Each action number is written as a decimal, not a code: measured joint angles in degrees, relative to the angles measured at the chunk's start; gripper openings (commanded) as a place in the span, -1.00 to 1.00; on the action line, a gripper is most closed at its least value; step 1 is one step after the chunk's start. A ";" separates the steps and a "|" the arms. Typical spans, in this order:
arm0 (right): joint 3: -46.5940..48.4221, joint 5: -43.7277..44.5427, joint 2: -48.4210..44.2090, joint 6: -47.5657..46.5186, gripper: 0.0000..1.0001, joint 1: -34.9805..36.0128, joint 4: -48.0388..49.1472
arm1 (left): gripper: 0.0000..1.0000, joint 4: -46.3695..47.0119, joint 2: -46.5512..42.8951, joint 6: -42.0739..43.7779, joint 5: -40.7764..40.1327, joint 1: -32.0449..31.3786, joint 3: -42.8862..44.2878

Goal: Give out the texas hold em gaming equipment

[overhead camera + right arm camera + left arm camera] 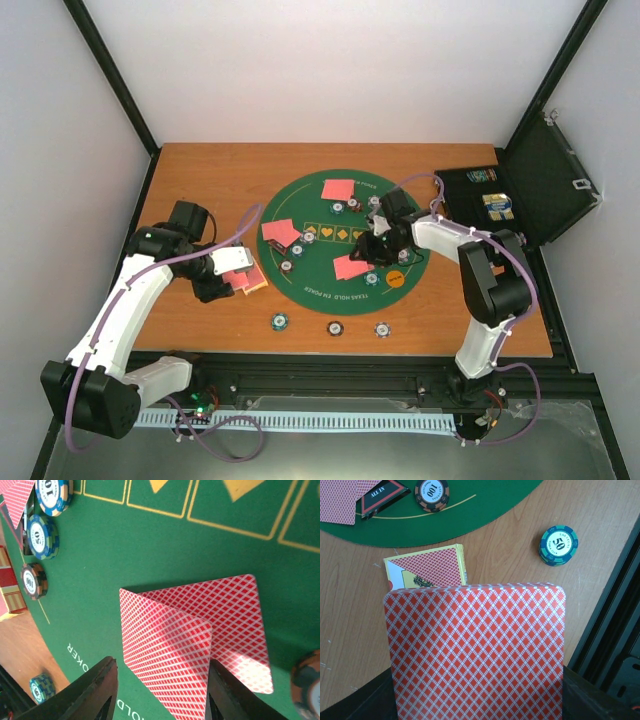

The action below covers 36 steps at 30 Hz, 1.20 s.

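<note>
My left gripper (pixel 228 283) is shut on a stack of red-backed cards (pixel 475 650), held over the bare wood left of the mat, just above a yellow card box (pixel 427 567). My right gripper (pixel 372 252) hangs open over the mat (pixel 300 215). Two red-backed cards (pixel 165 650) lie overlapping between its fingers (pixel 95 690), the nearer one tilted up. More card pairs lie at the mat's far side (pixel 338 188) and left (pixel 280 233). Striped chips (pixel 308 238) and an orange button (pixel 396 279) sit on the mat. A black "ALL IN" triangle (pixel 382 497) lies by the left pair.
Three chips (pixel 335 327) stand in a row on the wood in front of the mat; one marked 50 (pixel 559 545) is near my left gripper. The open black case (pixel 500 195) stands at the back right. The table's front edge and a black rail (pixel 615 630) are close.
</note>
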 measured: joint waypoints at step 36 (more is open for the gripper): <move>9.16 9.49 8.79 2.97 -0.08 7.21 1.97 | -0.98 -0.17 -1.14 0.28 -0.24 0.00 0.00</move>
